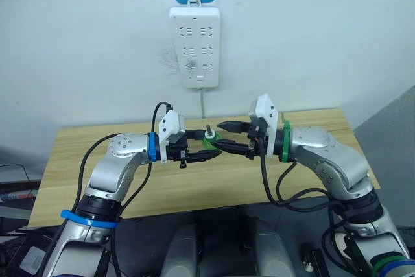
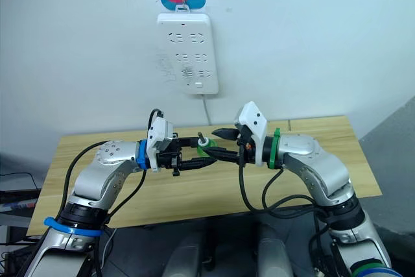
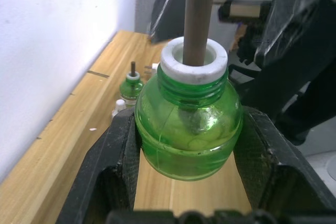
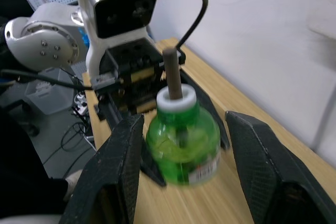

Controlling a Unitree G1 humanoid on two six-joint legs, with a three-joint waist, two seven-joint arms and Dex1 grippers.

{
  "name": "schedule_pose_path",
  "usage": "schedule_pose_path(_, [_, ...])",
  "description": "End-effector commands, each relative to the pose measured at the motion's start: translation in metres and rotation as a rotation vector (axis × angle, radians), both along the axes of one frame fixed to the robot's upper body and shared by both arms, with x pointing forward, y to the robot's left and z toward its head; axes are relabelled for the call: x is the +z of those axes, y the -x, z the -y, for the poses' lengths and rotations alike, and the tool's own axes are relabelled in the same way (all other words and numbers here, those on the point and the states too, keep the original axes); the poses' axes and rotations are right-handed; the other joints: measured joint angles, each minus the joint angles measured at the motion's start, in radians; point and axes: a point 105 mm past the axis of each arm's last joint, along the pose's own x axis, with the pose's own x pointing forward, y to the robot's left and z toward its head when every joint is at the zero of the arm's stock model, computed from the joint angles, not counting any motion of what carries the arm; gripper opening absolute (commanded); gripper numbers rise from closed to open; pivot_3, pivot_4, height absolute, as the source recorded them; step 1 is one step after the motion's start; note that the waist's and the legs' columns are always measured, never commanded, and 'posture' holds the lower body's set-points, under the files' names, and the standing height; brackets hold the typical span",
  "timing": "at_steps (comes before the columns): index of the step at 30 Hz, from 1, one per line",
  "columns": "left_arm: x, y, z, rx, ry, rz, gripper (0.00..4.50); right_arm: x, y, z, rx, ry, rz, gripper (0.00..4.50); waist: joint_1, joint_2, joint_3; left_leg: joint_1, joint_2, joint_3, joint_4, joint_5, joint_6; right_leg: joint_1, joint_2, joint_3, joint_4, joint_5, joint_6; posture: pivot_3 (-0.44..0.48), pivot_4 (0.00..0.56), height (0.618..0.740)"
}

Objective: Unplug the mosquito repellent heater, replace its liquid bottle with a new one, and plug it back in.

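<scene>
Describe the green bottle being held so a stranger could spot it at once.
Over the wooden table, below the white power strip on the wall, the left hand grips a green bottle. Unlike the other green bottle standing by the wall, it is held up off the table.

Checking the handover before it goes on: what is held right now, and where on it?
The left gripper clamps the green bottle by its round body; the right gripper is open around it.
</scene>
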Motion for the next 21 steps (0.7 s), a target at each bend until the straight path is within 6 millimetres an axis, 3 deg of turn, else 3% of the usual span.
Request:
schedule_pose_path(1, [0.008,0.001,0.002,-0.017,-0.003,0.041,2.22,0.005,0.001,-0.007,0.02,-0.002,0.043,2.55,0.001,0.0,-0.002,0.0,0.0,0.0,0.0,0.0,0.0,0.0,0.0,0.0,0.0,0.0,0.0,-0.142,0.203,0.74])
schedule_pose_path(3, [0.008,0.001,0.002,-0.016,-0.002,0.044,2.22,0.004,0.0,-0.009,0.026,0.001,0.047,2.55,0.001,0.0,-0.002,0.0,0.0,0.0,0.0,0.0,0.0,0.0,0.0,-0.001,0.0,0.0,0.0,-0.138,0.203,0.74])
schedule_pose_path(6, [0.009,0.001,0.003,-0.014,0.001,0.046,2.22,0.002,-0.001,-0.011,0.036,0.016,0.06,2.01,0.001,0.0,-0.002,0.0,0.0,0.0,0.0,0.0,0.0,0.0,0.0,0.0,0.0,0.0,0.0,-0.134,0.203,0.74])
schedule_pose_path(9, [0.009,0.002,0.003,-0.013,0.004,0.046,2.22,0.0,0.001,-0.011,0.058,0.034,0.069,0.94,0.001,0.0,-0.002,0.0,0.0,0.0,0.0,0.0,0.0,0.0,0.0,-0.001,0.001,0.0,0.0,-0.131,0.205,0.74])
schedule_pose_path(14, [0.011,0.002,0.004,-0.003,0.021,0.049,2.22,-0.003,0.0,-0.009,0.055,0.043,0.081,0.86,0.001,0.0,-0.003,0.0,0.0,-0.001,0.0,0.0,0.0,0.0,0.0,-0.001,0.001,0.0,-0.001,-0.129,0.204,0.74])
schedule_pose_path(15, [0.013,0.001,0.004,0.008,0.031,0.058,2.78,-0.001,-0.002,-0.007,0.039,0.028,0.074,0.86,0.001,0.0,-0.003,0.0,0.0,-0.001,0.0,0.0,0.0,0.0,0.0,-0.001,0.001,0.0,-0.001,-0.127,0.208,0.74])
schedule_pose_path(18, [0.016,-0.002,0.005,0.07,0.103,0.042,3.49,0.013,-0.015,0.007,-0.077,-0.101,-0.028,0.86,0.001,0.0,-0.003,0.0,0.0,-0.001,0.0,0.0,0.0,0.0,0.0,0.0,0.001,0.0,-0.001,-0.123,0.207,0.74])
schedule_pose_path(21, [0.021,-0.004,0.008,0.159,0.193,0.052,4.48,0.029,-0.027,0.025,-0.197,-0.264,-0.196,0.86,0.002,0.0,-0.006,0.0,0.0,-0.001,0.0,0.0,-0.001,0.0,-0.001,0.0,0.001,0.001,-0.001,-0.129,0.203,0.74])
